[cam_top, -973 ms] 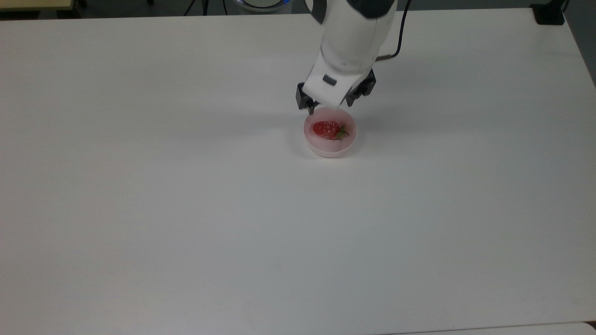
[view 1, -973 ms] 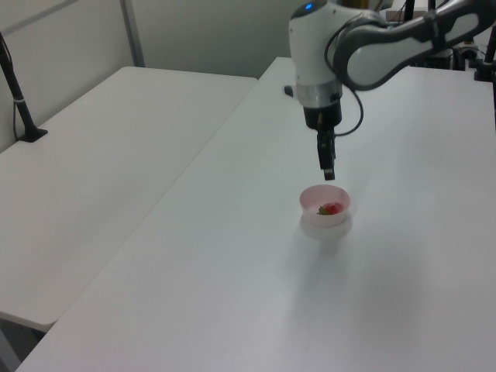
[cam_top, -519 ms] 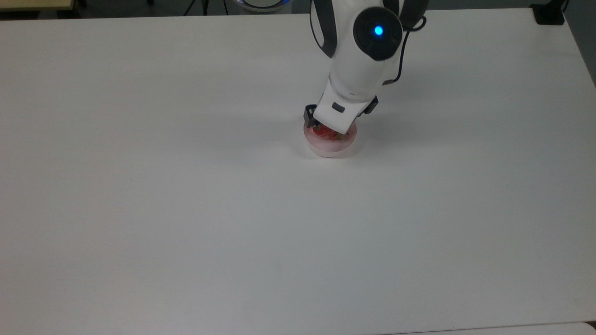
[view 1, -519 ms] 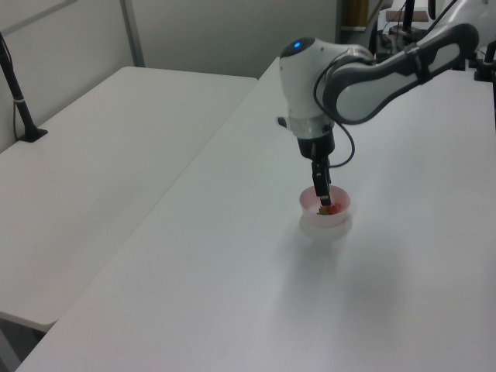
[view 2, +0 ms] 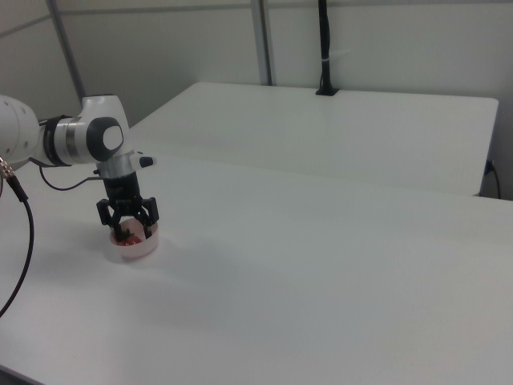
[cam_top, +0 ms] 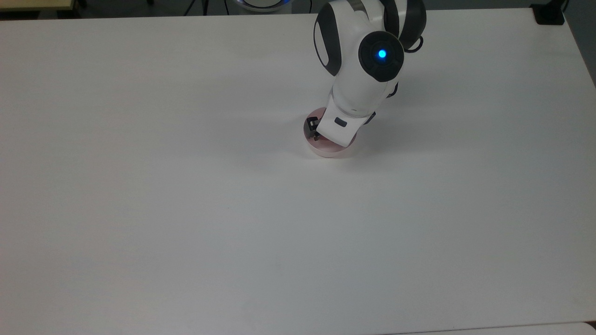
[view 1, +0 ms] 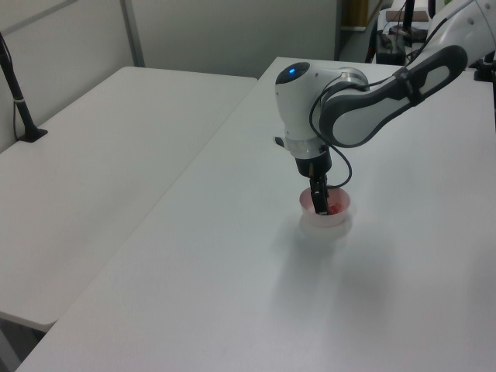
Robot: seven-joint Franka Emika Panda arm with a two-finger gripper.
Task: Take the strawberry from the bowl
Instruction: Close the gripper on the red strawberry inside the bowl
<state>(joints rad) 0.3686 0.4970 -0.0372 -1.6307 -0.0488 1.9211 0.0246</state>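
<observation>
Right view: strawberry (view 2: 128,236) orientation unclear.

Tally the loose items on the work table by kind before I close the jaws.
Strawberry: 1
Bowl: 1
Total: 2

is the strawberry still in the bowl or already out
In. In the right view the strawberry lies inside the bowl, with the open gripper lowered around it, one finger on each side.
</observation>
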